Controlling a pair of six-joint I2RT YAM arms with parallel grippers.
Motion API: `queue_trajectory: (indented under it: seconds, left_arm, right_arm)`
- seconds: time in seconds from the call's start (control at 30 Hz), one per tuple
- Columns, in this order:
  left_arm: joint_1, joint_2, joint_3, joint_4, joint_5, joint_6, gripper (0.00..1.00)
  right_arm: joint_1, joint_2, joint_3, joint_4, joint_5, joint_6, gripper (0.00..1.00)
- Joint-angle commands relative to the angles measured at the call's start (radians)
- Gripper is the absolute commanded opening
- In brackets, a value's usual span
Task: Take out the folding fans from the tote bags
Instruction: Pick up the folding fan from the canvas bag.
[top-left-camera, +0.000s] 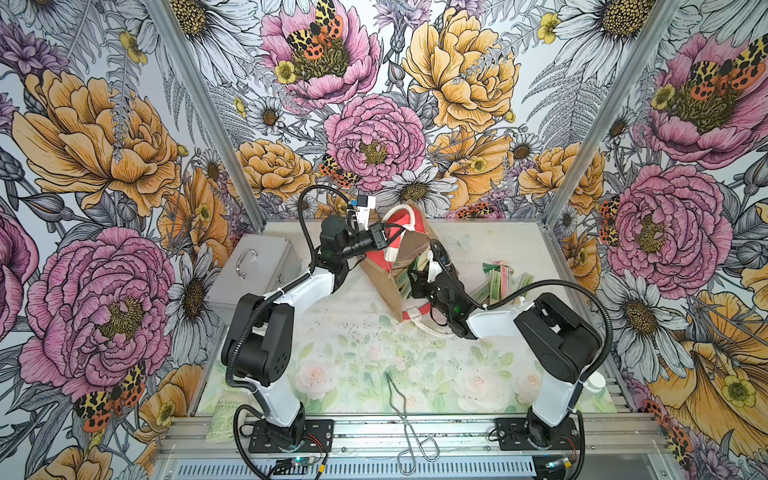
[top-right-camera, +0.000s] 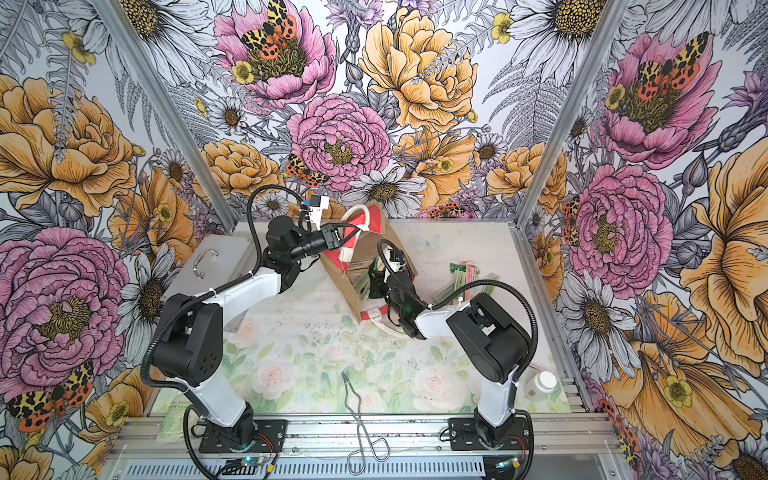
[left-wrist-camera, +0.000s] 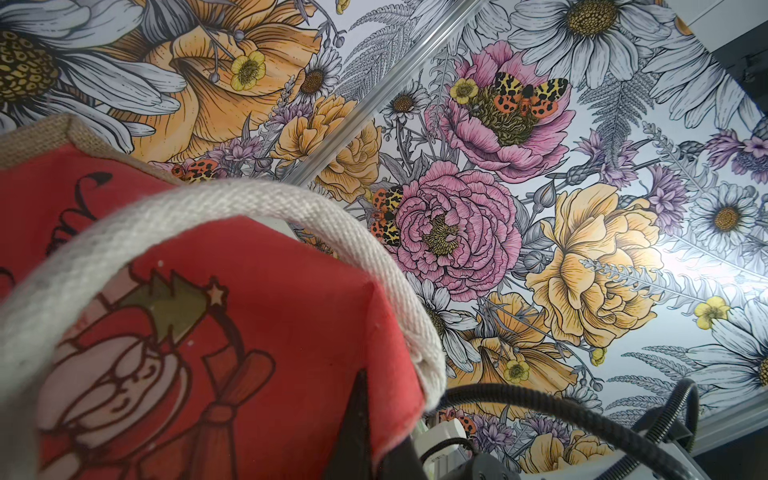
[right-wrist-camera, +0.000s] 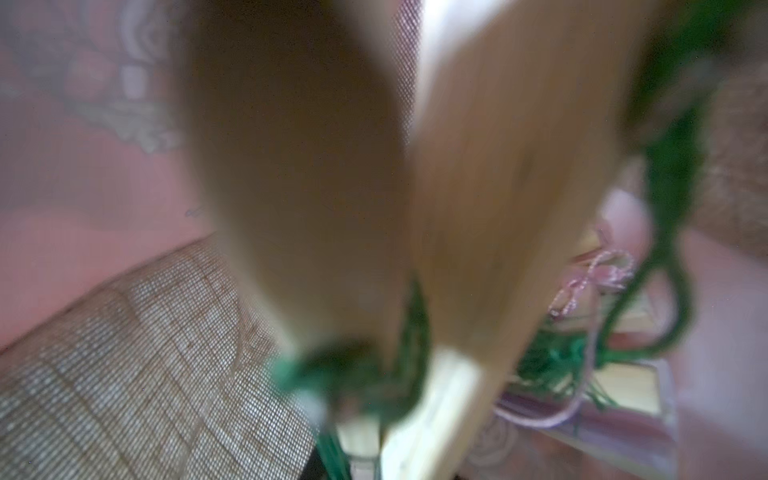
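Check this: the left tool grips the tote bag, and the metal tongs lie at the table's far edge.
The edge is wrong. The left tool does grip the tote bag, but the metal tongs lie at the near edge, as both top views show.

Both top views overlook the table (top-left-camera: 357, 332); wrist views hug the tote bag (left-wrist-camera: 270, 291)
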Motion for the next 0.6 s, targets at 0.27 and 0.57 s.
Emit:
queue_trajectory:
  seconds: [0.27, 0.57]
  left_arm:
    - [-0.004, -0.031, 0.024, -0.052, -0.020, 0.037, 0.00]
    - [-0.009, -0.044, 0.001, -0.055, -0.027, 0.051, 0.00]
  right_arm:
    - [0.005, -0.008, -0.096, 0.187, -0.007, -0.159, 0.37]
    - [0.000, 0.011, -0.106, 0.294, -0.033, -0.154, 0.41]
